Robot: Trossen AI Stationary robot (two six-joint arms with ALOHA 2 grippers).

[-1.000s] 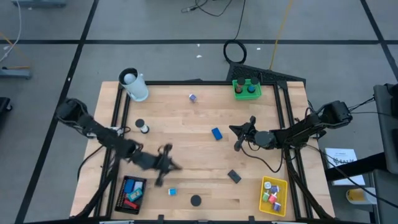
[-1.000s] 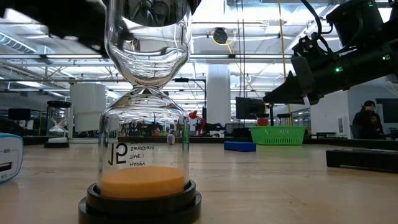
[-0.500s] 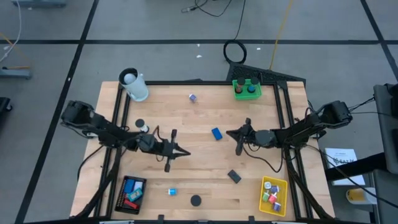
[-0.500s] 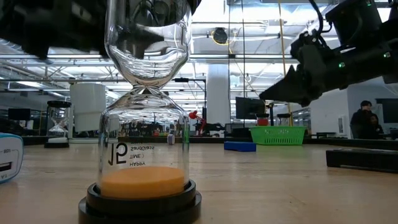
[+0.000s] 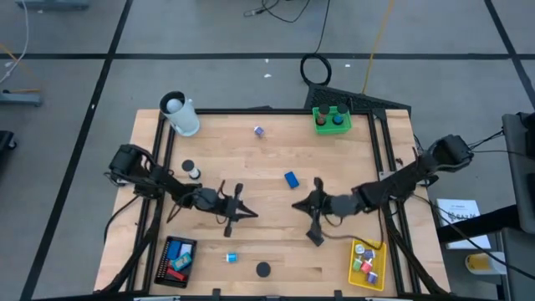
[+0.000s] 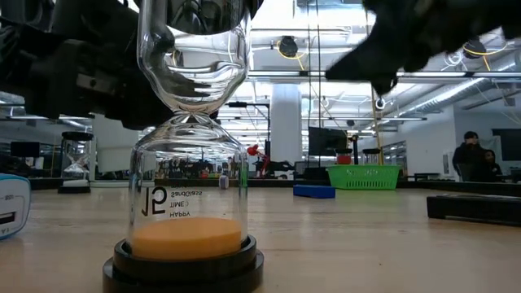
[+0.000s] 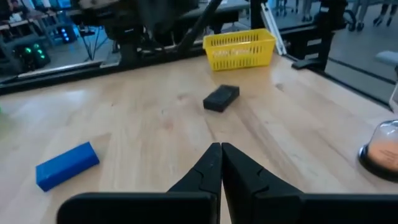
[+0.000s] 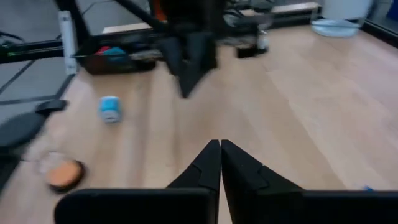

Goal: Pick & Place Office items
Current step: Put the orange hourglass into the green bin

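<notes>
Both grippers hover shut over the middle of the table and hold nothing. In the high view my left gripper [image 5: 252, 212] points right and my right gripper [image 5: 295, 206] points left, tips facing across a gap. A blue block [image 5: 291, 179] lies flat just beyond them, also seen as the blue block [image 7: 67, 165]. A black block [image 5: 315, 238] lies on the wood under the right gripper's side, and shows clearly as the black block [image 7: 221, 98]. A teal piece [image 5: 231, 257] [image 8: 110, 109] lies near the front edge. A small purple piece [image 5: 258, 131] lies far back.
A sand timer [image 6: 189, 163] stands near the front edge, the dark disc [image 5: 263, 269] from above. Black mesh tray [image 5: 177, 259] front left, yellow tray [image 5: 368, 259] front right, green tray [image 5: 332, 119] far right, all holding pieces. White cup [image 5: 180, 114] far left; a small timer [image 5: 190, 170] left.
My left gripper has swung from beside the black tray toward the far edge and right, ending at the table's middle. My right gripper has moved left and toward the near edge, and is still moving. No item has moved.
</notes>
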